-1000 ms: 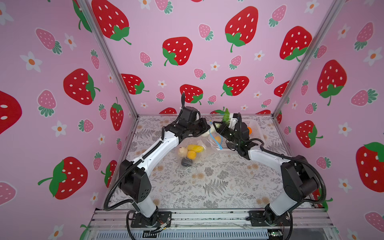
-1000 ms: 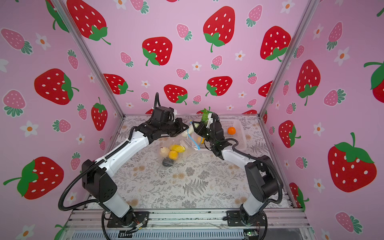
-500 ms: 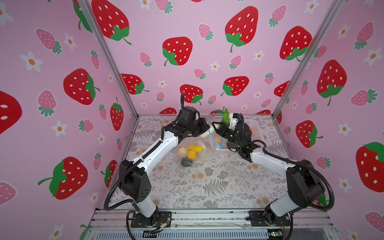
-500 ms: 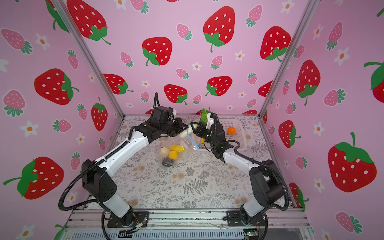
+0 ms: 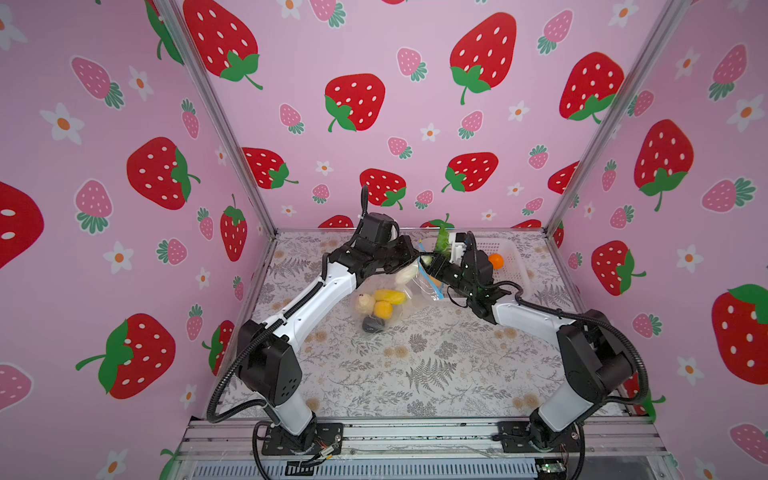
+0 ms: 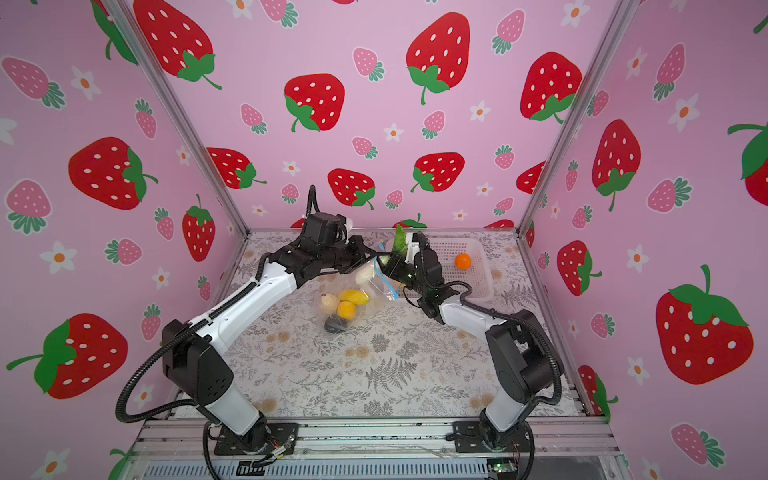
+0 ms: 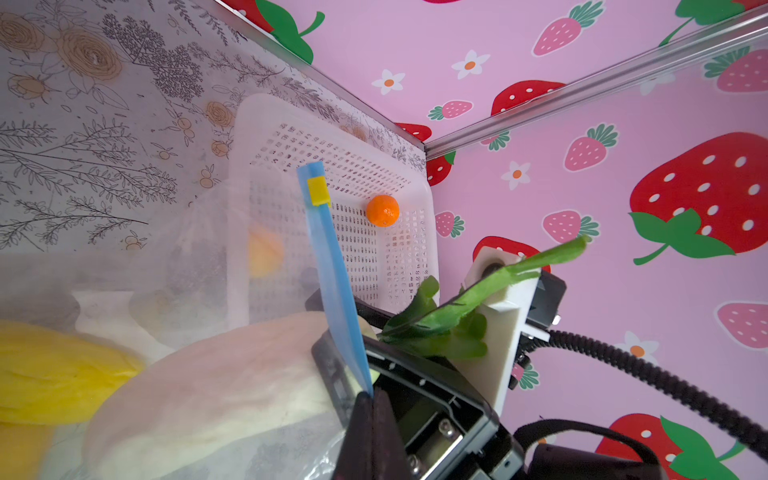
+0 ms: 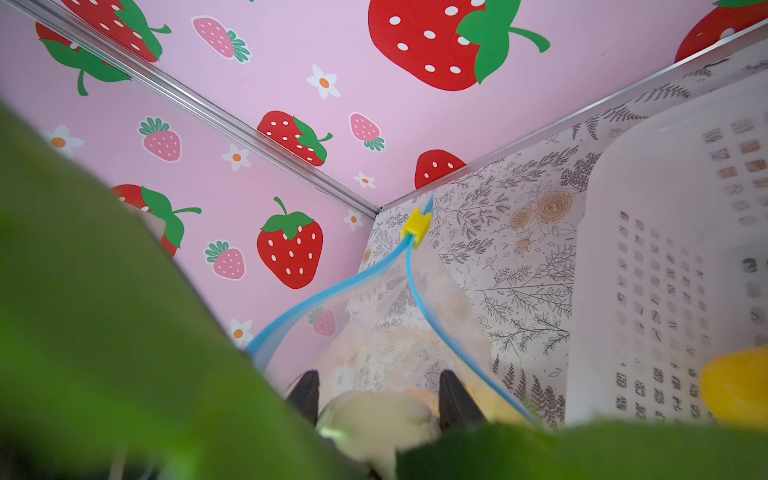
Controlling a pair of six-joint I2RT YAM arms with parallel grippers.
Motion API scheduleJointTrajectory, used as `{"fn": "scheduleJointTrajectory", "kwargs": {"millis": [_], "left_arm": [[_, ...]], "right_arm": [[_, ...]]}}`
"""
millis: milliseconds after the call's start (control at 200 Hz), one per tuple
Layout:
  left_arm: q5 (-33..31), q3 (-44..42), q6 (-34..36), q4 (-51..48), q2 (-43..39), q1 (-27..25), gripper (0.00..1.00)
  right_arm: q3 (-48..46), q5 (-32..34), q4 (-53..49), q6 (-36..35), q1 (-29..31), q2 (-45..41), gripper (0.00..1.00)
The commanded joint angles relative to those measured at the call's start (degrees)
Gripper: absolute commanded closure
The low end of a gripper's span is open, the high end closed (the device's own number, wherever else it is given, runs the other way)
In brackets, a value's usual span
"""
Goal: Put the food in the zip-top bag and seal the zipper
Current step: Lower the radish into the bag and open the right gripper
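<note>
The left gripper (image 7: 371,397) pinches the bag's (image 5: 422,286) blue zipper (image 7: 332,266) tight. The right gripper (image 8: 378,384) grips a leafy veg (image 7: 440,324) at the bag's open mouth. More food (image 5: 388,297) sits in the bag. An orange (image 5: 496,261) lies in the basket (image 5: 513,272) beside the bag.

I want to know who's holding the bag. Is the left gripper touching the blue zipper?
Touching. In the left wrist view the shut jaws of the left gripper pinch the zipper.
</note>
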Motion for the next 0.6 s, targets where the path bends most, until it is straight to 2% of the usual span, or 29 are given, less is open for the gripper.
{"fn": "scheduleJointTrajectory", "kwargs": {"millis": [0, 255, 280, 410, 595], "left_arm": [[0.2, -0.6, -0.8, 1.0, -1.8, -0.3, 1.0], [0.6, -1.1, -0.9, 1.4, -2.0, -0.3, 1.0], [0.7, -1.2, -0.9, 1.5, -2.0, -0.3, 1.0], [0.7, -1.4, -0.9, 1.6, -2.2, -0.2, 1.0], [0.7, -1.9, -0.9, 1.8, -2.4, 0.0, 1.0]], "right_arm": [[2.5, -2.3, 1.9, 1.4, 0.2, 2.3, 0.52], [5.7, -4.4, 0.0, 1.7, 0.6, 5.3, 0.49], [6.0, -4.4, -0.3, 1.7, 0.6, 5.4, 0.44], [7.0, -4.4, -1.5, 1.2, 1.0, 5.9, 0.4], [7.6, -4.2, -2.0, 0.9, 1.1, 6.0, 0.39]]}}
